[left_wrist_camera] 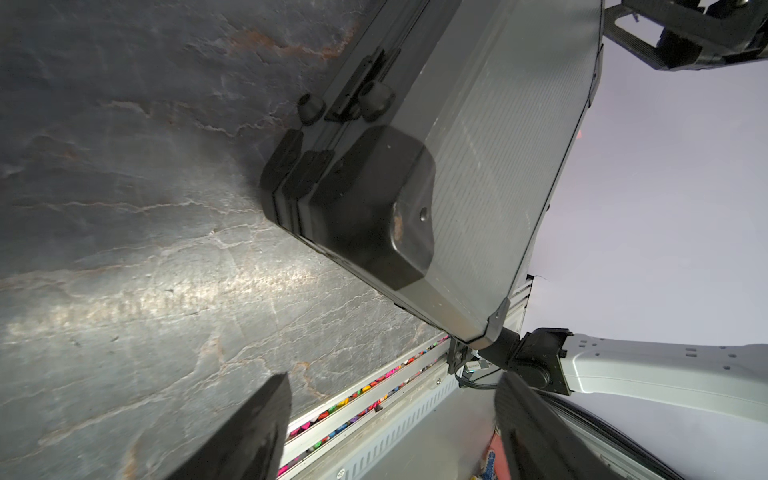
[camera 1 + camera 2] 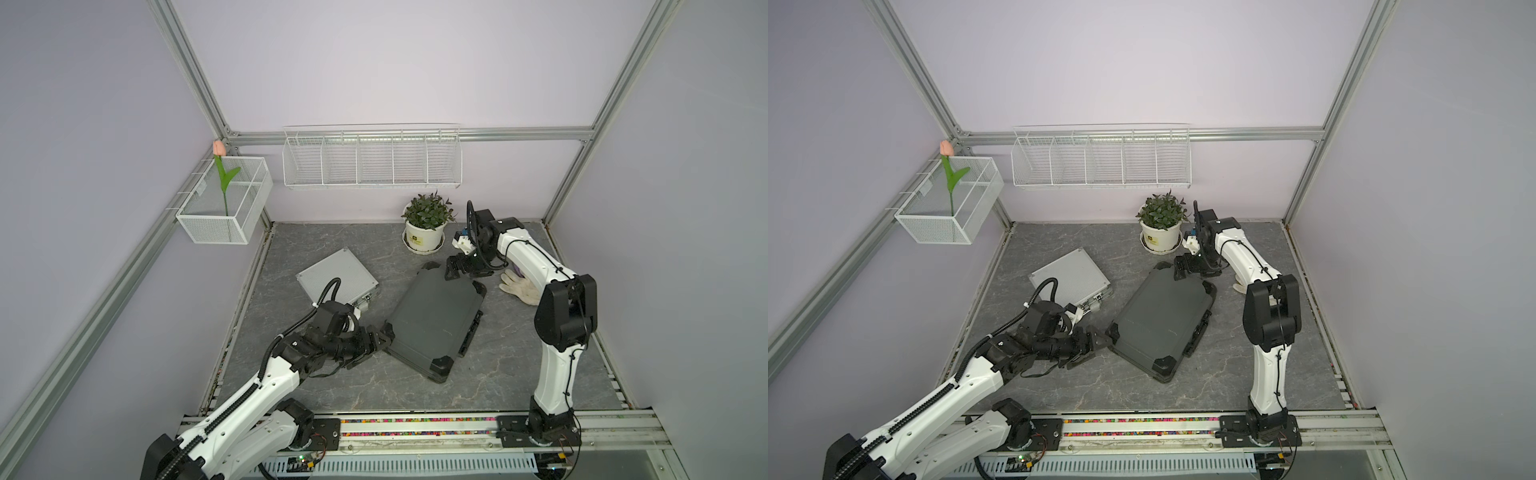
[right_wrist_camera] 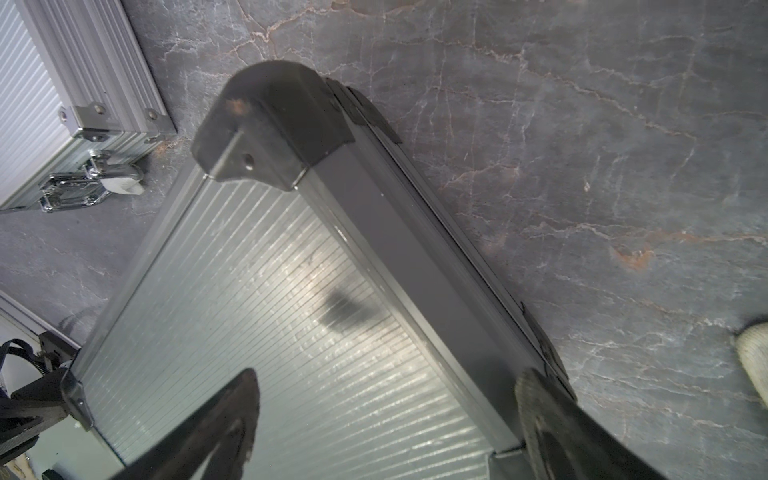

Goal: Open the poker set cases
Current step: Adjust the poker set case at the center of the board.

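Note:
The large dark grey case with black corners lies flat and closed, slantwise on the tabletop. My left gripper is open and empty at its near left corner, not touching it. My right gripper hangs open over the far corner, one finger above the ribbed lid, the other finger beside the side wall. The small silver ribbed case lies closed to the left, partly behind my left arm. Its chrome latch shows.
A potted plant stands at the back, close to my right wrist. A white glove lies right of the dark case. A wire basket with a tulip and a wire shelf hang on the walls. A rail runs along the front edge.

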### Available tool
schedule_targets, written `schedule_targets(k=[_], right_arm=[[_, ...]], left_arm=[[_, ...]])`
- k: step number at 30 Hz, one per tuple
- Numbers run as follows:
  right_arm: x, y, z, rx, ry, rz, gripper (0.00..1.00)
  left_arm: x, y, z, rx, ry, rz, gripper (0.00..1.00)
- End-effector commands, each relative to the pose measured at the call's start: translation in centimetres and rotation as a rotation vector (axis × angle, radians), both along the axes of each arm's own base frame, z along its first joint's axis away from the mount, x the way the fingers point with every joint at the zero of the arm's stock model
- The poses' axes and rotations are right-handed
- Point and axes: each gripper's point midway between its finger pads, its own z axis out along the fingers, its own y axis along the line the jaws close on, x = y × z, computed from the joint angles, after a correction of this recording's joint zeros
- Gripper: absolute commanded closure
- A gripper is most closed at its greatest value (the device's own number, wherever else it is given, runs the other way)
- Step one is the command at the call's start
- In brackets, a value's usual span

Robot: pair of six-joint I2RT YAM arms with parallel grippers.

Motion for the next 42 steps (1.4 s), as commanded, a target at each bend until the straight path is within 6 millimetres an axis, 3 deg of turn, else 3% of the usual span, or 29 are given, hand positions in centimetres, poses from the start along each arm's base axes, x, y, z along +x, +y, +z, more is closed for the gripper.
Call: schedule_targets(k=[1, 11, 17, 42], right_arm=[[-2.1, 0.5, -1.8, 0.029, 0.102, 0.018, 0.02], [-2.4, 0.3, -2.7, 0.029, 0.119, 0.013, 0.02], [-2.6, 0.6, -3.2, 0.055, 0.128, 0.000, 0.02], [-7.9, 0.2, -5.7, 0.158, 0.146, -0.112, 0.07]], left_arm=[[-0.2, -0.3, -0.3, -0.026, 0.024, 0.013, 0.20], [0.1, -0.9, -0.3, -0.043, 0.037, 0.006, 0.19], [1.5, -1.8, -0.3, -0.052, 0.019, 0.005, 0.19], [5.2, -5.0, 0.1, -0.055, 0.003, -0.045, 0.19]])
